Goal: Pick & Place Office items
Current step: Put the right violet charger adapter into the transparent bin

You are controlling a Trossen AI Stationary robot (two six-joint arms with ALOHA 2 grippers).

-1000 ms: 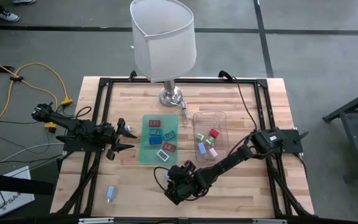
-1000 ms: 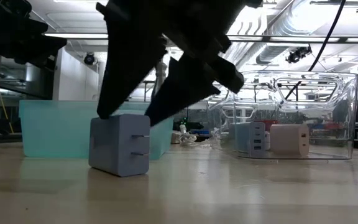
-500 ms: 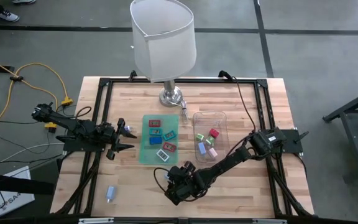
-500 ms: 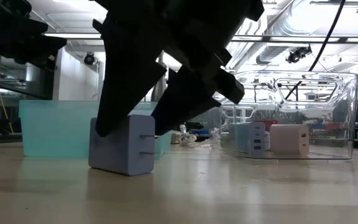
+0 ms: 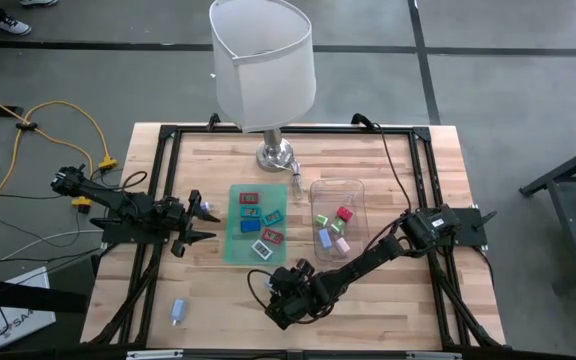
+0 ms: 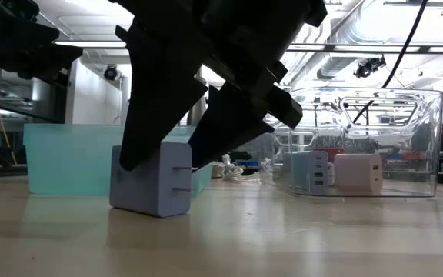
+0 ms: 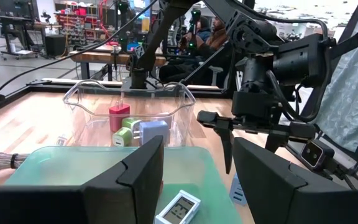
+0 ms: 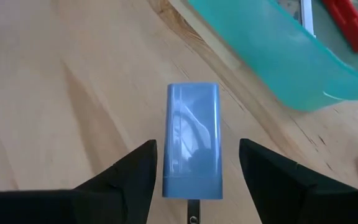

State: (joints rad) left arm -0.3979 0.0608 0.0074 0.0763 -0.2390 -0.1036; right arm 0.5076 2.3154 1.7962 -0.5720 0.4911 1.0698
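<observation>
My right gripper (image 5: pixel 282 302) hangs low over the table's near middle, open, its fingers on either side of a light blue plug-in block (image 8: pixel 191 142) that stands on the wood (image 6: pixel 149 189) with its prongs pointing sideways. My left gripper (image 5: pixel 211 226) waits open at the left edge of the green mat (image 5: pixel 236 246). Several flat office items (image 5: pixel 258 222) lie on the mat. Chunky ones in red, green, pink and blue (image 5: pixel 332 228) sit in the clear tray (image 5: pixel 360 190). Another light blue piece (image 5: pixel 178 311) lies near the table's near left corner. My right gripper comes at the block from above, slanting, one finger (image 8: pixel 143 168) close beside the block's long side and the other (image 8: pixel 253 165) standing clear of it. Whether the near finger touches the block I cannot tell. The block rests on the table.
A table lamp with a white shade (image 5: pixel 264 70) stands at the far middle, its metal base (image 5: pixel 276 155) just beyond the mat. A black frame (image 5: pixel 168 140) runs around the tabletop. Bare wood lies near the right gripper and to its left.
My right gripper has come down a little over the blue block, so its fingers now reach lower along the block's sides. Between the last two moments it has kept still.
</observation>
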